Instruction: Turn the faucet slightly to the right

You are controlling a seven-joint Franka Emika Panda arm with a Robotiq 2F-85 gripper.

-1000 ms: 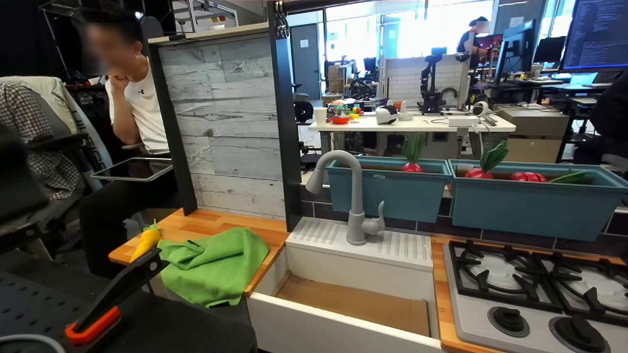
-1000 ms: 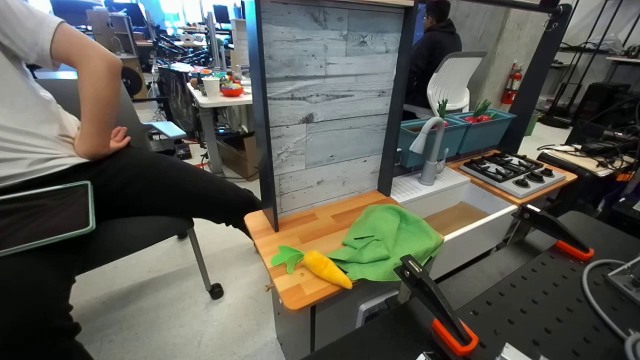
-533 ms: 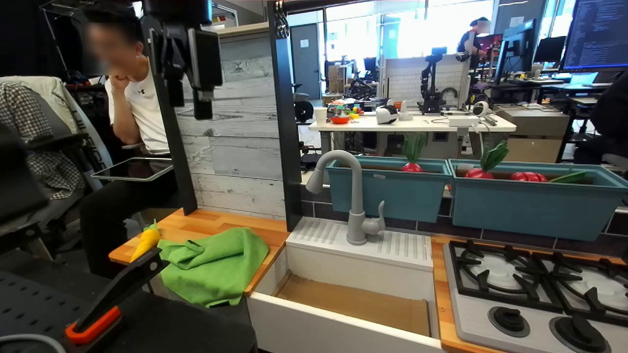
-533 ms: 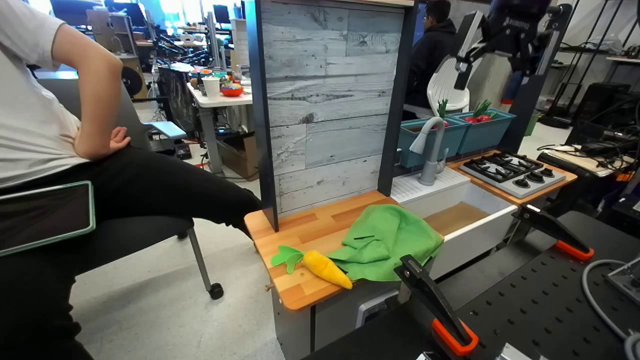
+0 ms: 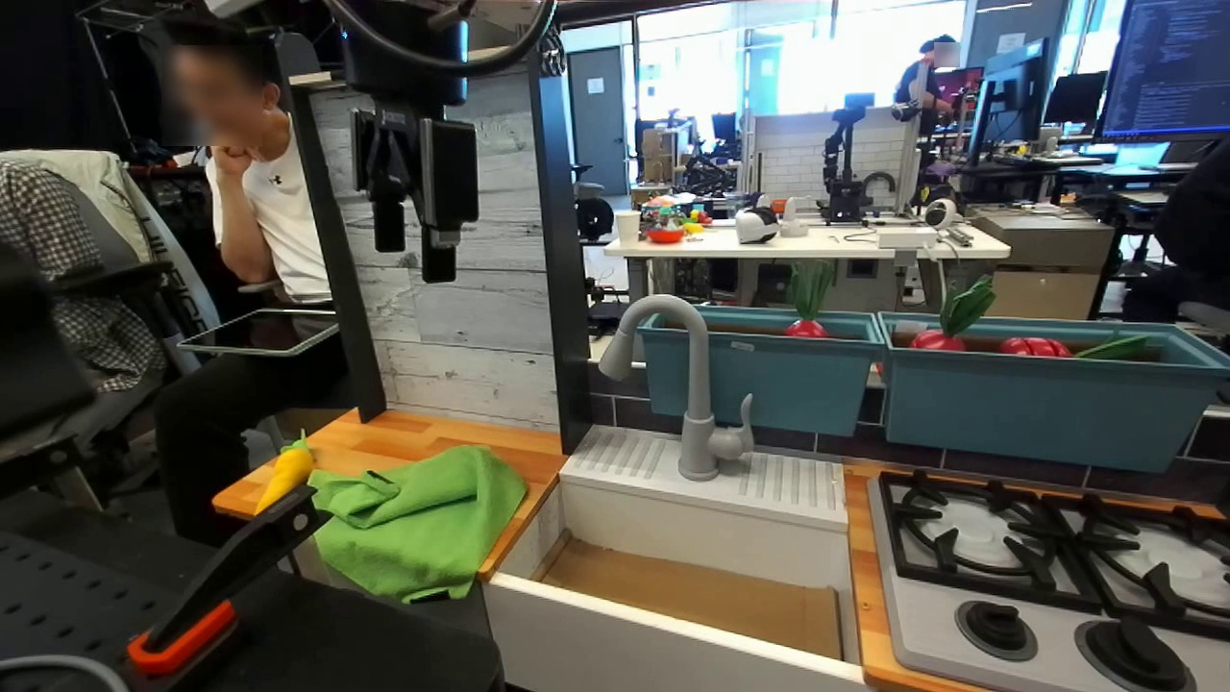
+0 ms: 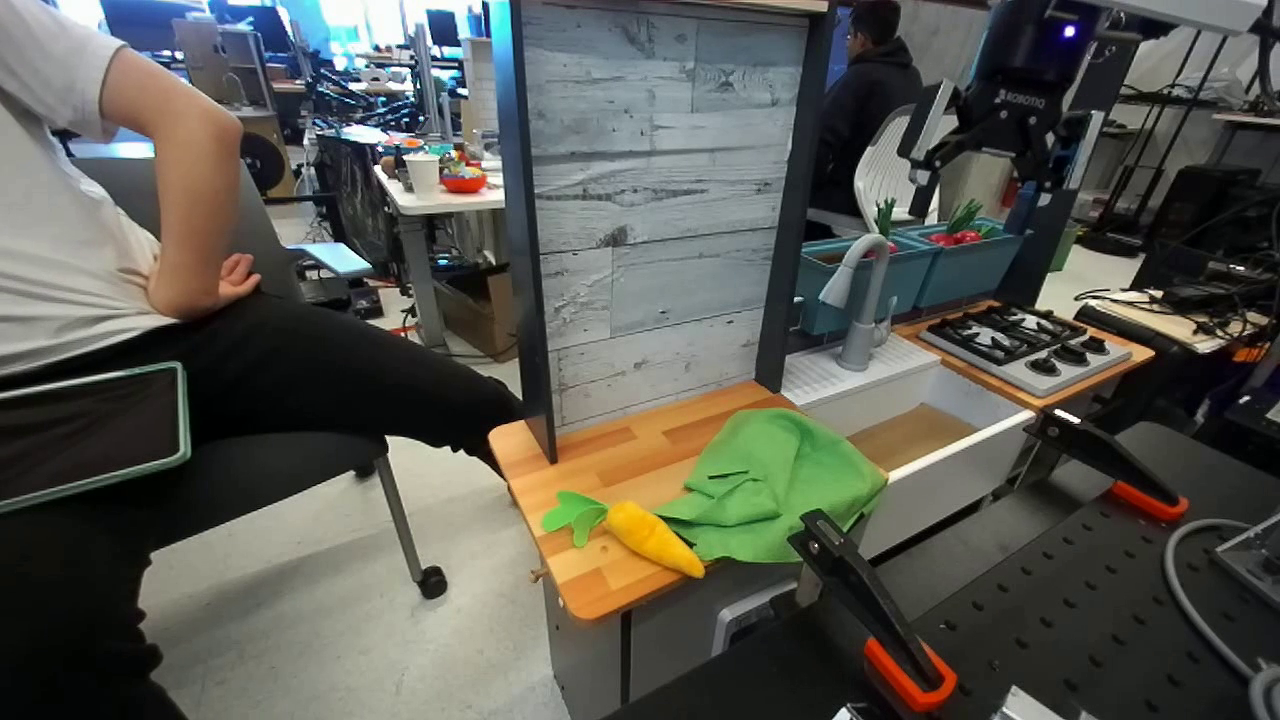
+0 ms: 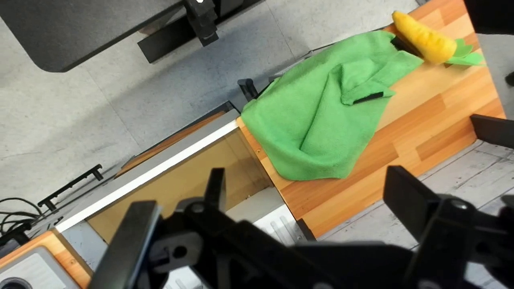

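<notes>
The end effector (image 7: 306, 180) hangs in the air, its fingers (image 7: 217, 186) standing well apart. Above it the arm (image 6: 1190, 12) is cut off by the top edge in both exterior views, and in an exterior view a dark cable (image 5: 461, 68) crosses in front and hides part of it. The faucet (image 5: 699, 384), grey and upright, stands lower than the end effector and clear of it; how they lie in depth I cannot tell. In an exterior view its lever (image 6: 886, 316) is small and hard to make out. From the wrist the faucet cannot be made out (the dark end effector itself fills much of the lower part there), though bits of the ribbed white ledge (image 7: 277, 224) show past the fingers. One finger also covers some of the sink (image 7: 148, 176) in that view. Seen between the fingertips, and reaching beyond them, a green cloth (image 7: 321, 120) lies on the counter (image 7: 409, 128) and hangs over its edge. Farther from the end effector is a yellow carrot (image 7: 425, 38), its tip partly hidden by a clamp (image 5: 235, 567) in an exterior view. The stove (image 5: 922, 625), also lower than the end effector, is cut off by the picture's edge in an exterior view, and only a corner of it shows in the wrist view. Planters (image 5: 769, 384) behind the faucet are partly masked by it.
</notes>
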